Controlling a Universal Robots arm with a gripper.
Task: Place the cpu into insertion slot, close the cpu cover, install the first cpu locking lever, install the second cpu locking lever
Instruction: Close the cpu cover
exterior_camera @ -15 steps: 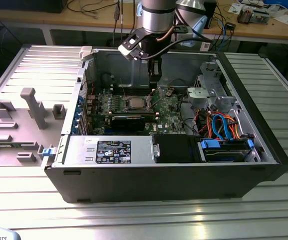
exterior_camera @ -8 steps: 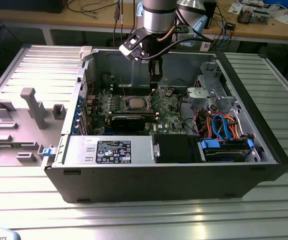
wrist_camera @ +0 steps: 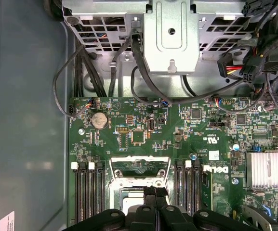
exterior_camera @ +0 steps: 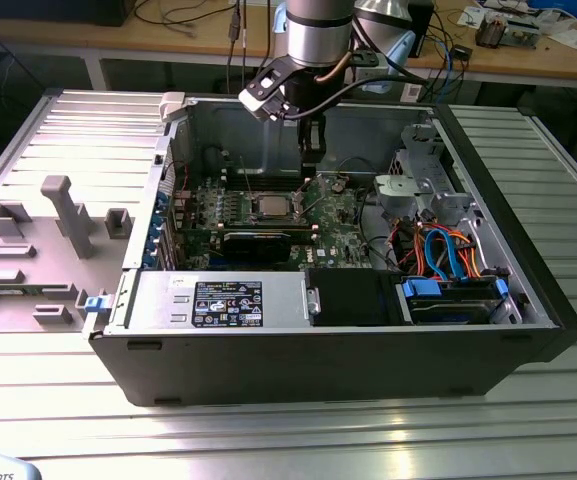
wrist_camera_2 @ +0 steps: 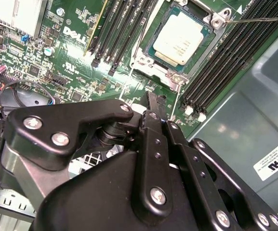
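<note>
Black-linked and pressed together on nothing I can make out, the gripper (wrist_camera_2: 154,103) hangs inside the open computer case (exterior_camera: 368,370). Its tips point down at the green motherboard (wrist_camera_2: 57,57) just beside the insertion slot (wrist_camera_2: 218,20), a stance better suited to pushing something thin than to pinching. Just beyond the tips the cpu (wrist_camera_2: 179,37) lies flat in that slot, its silver top uncovered and the cpu cover (wrist_camera_2: 176,76) still standing open beside it, while one thin locking lever (wrist_camera_2: 257,19) sticks out across the memory slots (wrist_camera_2: 225,62), apparently unlatched, so the frame is probably not yet clamped.
</note>
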